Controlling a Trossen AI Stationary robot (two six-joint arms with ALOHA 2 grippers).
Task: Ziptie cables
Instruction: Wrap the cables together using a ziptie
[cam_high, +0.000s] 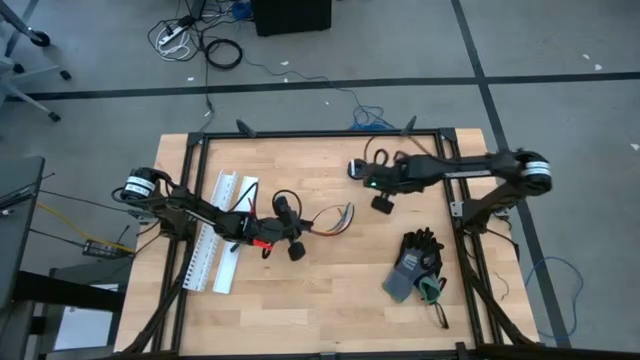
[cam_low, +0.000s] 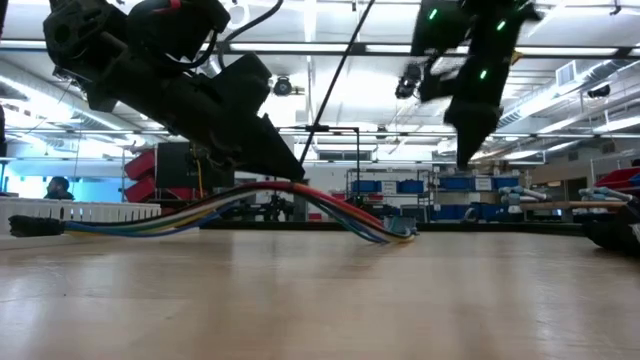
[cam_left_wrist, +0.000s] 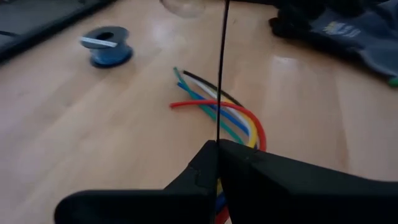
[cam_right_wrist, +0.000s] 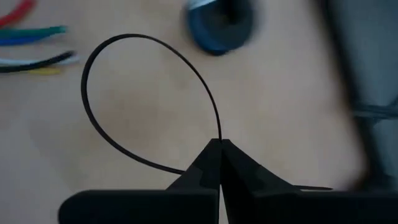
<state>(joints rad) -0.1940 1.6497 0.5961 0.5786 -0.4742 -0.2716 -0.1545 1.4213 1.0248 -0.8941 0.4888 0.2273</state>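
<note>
The cables (cam_high: 335, 218), a bundle of coloured wires, lie on the wooden table and arch up at my left gripper (cam_left_wrist: 219, 144), seen in the low view (cam_low: 300, 176). That gripper is shut on a thin black ziptie (cam_left_wrist: 221, 68), which rises from it in the low view (cam_low: 335, 90). Farther right and higher, my right gripper (cam_right_wrist: 220, 142) points steeply down above the table (cam_low: 465, 160). It is shut on a black ziptie bent into a loop (cam_right_wrist: 99, 68). Whether both hold one strip I cannot tell. My left gripper pinches the ziptie (cam_left_wrist: 218, 134) between its fingertips, coming in at a slant from the table's left. The strip stands up from the fingers, straight. Coloured wires (cam_left_wrist: 217, 190) show just under the fingers; whether they are gripped too I cannot tell. My right gripper pinches the ziptie (cam_right_wrist: 219, 134) between its fingertips from above, slanting down. The strip curves out from the tips in a round loop, runs back under one finger (cam_right_wrist: 174, 168), and hangs clear above the table.
A blue spool (cam_left_wrist: 107, 46) sits on the table past the cable ends, also below my right gripper (cam_right_wrist: 217, 25). A white slotted channel (cam_high: 220, 240) lies at the left. Dark work gloves (cam_high: 415, 265) lie at the near right.
</note>
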